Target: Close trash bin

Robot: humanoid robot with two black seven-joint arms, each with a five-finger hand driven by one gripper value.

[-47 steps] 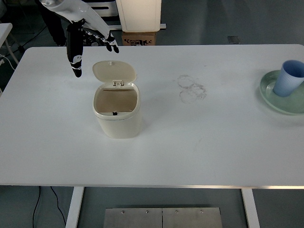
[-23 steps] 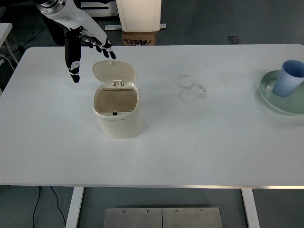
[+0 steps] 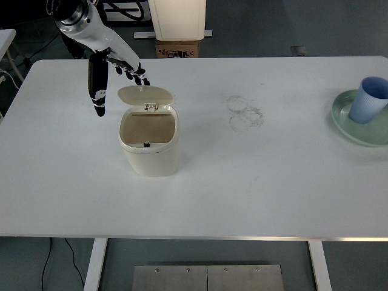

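The trash bin (image 3: 149, 143) is standing on the white table (image 3: 254, 182), left of centre and somewhat toward the far side. Its lid (image 3: 145, 94) is hinged at the rim's twelve o'clock side and is now tilting forward: compared with half a second ago it is showing a flatter, narrower oval, so it is coming down off the upright. The mouth of the bin is still gaping, so the closing is under way but not finished.

The left hand (image 3: 112, 70) is hovering at about eleven o'clock from the bin, lower and closer than it was a second ago. The fingers (image 3: 136, 73) are spread and reaching toward the lid's back edge, with the thumb hanging down on the left; the hand is gripping nothing. The fingertips are sitting just beside or against the lid's rear rim; actual contact cannot be confirmed from this view.

In the inspector's judgement, the hand is pushing the lid forward, and further forward-and-down travel toward six o'clock is needed until it seats on the rim.

The right hand is not showing. A blue cup (image 3: 371, 100) is resting on a green plate (image 3: 345, 124) at the table's three o'clock edge, well apart from the work.
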